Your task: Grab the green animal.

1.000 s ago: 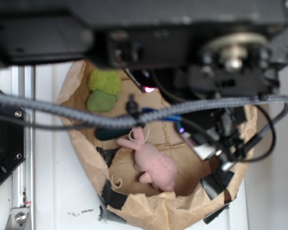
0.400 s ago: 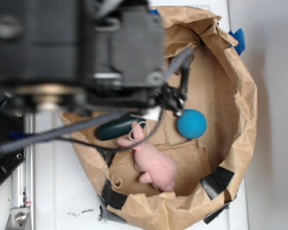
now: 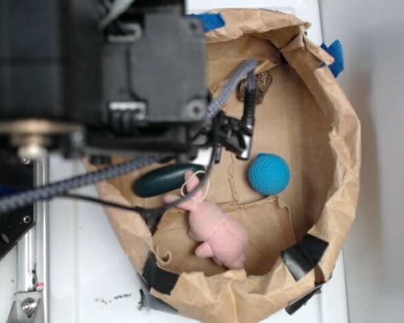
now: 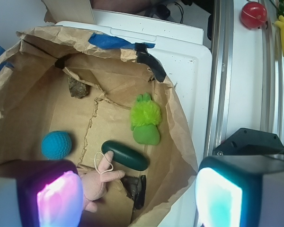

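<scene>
Gripper: the two finger pads show at the bottom of the wrist view, one lit pink, one lit cyan, set wide apart with nothing between them. Released, empty, held high above the bag.

Below it, inside the brown paper bag: the pink plush bunny is nearest the pink pad, then the dark green oblong object touching the bunny's ear. Just beyond that lies the green animal, on the bag floor close to the right-hand wall, apart from the oblong. A blue crocheted ball sits well to the left. In the exterior view the arm body hides the green animal.

Handling, judged: light, soft plush, compressible, not fragile; fuzzy pile should give good friction. Best hold is probably across the fuzzy upper body, narrow way, jaws clear of the bag wall. The smoother rounded lower part may slip.
</scene>
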